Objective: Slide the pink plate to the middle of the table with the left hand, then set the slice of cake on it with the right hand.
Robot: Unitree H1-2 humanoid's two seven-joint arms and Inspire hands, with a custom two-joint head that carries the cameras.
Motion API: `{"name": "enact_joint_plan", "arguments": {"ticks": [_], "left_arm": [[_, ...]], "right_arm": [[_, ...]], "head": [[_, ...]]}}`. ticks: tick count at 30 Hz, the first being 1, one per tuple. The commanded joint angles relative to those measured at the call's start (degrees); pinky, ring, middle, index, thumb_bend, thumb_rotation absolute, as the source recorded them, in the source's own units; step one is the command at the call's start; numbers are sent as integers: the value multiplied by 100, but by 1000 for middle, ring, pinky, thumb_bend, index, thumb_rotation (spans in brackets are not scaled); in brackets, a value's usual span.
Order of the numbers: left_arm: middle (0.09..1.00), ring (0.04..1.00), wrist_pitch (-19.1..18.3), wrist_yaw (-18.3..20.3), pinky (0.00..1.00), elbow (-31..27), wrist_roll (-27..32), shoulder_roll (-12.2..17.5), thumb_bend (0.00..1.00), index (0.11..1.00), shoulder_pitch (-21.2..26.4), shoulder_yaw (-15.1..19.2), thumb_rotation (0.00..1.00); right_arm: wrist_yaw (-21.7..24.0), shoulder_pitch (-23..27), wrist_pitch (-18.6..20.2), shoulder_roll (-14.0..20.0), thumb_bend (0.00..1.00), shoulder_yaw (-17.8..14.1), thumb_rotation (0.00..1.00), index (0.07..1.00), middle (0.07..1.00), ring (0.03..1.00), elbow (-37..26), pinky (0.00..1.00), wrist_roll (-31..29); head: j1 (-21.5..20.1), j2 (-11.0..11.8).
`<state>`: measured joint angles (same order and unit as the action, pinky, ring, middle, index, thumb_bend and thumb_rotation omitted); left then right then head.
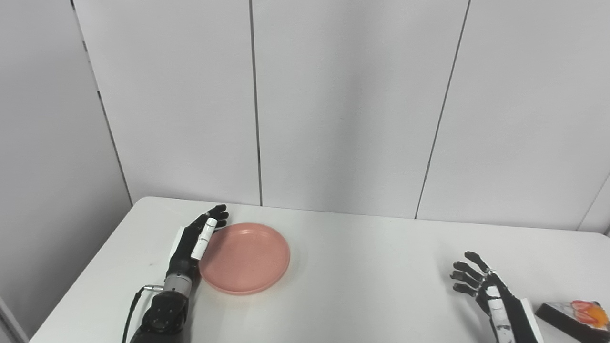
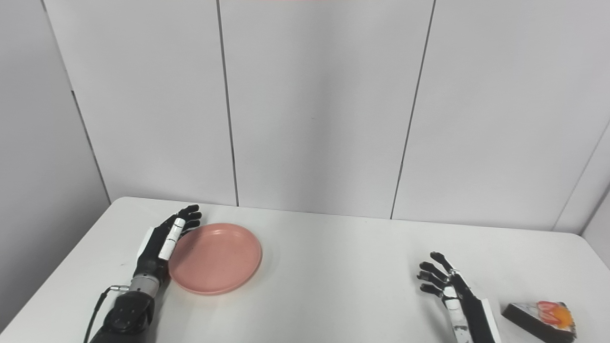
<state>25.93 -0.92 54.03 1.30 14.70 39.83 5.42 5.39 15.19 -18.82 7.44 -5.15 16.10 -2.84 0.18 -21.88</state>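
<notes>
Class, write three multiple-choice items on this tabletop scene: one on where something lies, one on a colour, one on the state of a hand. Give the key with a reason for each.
1. Where is the slice of cake?
A. on the plate
B. on the table near its right end
C. in the left hand

2. What colour is the plate?
A. pink
B. blue
C. green

3. What is the right hand doing?
A. gripping the cake
B. pressing on the plate
C. open, holding nothing

Key:
1 B: the cake lies on the table beside the right arm, far from the plate.
2 A: the plate beside the left hand is pink.
3 C: its fingers are spread apart with nothing between them.
</notes>
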Motion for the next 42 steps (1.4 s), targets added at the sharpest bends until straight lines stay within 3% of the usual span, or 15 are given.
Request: {"name": "enact_joint_plan", "arguments": {"ticks": [1, 9, 14, 28, 33, 42], "left_arm": [[803, 810, 83, 148, 779, -113, 17, -140, 699, 751, 23, -78, 942], [804, 808, -17, 203, 787, -267, 28, -410, 653, 763, -116, -168, 917], [808, 819, -10, 223, 776, -352, -23, -589, 686, 761, -170, -254, 940], [795, 808, -434, 397, 787, -653, -16, -986, 672, 748, -227, -448, 932], [809, 819, -601, 544, 821, -702, 180, -1190, 714, 759, -233, -442, 924], [807, 828, -920, 444, 861, -891, 140, -1472, 768, 758, -309, -471, 885]], "right_arm": [[-91, -744, 196, -362, 894, 150, 997, 851, 787, 763, 363, 721, -9], [-200, -785, 308, -426, 860, 216, 1000, 855, 783, 760, 180, 713, 135], [-267, -832, 481, -528, 853, 278, 1000, 855, 792, 767, -45, 717, 184], [-504, -845, 897, -777, 827, 447, 1000, 862, 811, 782, -487, 725, 419], [-553, -853, 1005, -836, 820, 483, 1000, 864, 807, 781, -600, 725, 479], [-643, -894, 1185, -908, 797, 558, 1000, 868, 812, 786, -824, 720, 595]], "head": [[-15, -13], [-158, -66], [-431, -162], [-1015, -376], [-1110, -421], [-1269, -539]]}}
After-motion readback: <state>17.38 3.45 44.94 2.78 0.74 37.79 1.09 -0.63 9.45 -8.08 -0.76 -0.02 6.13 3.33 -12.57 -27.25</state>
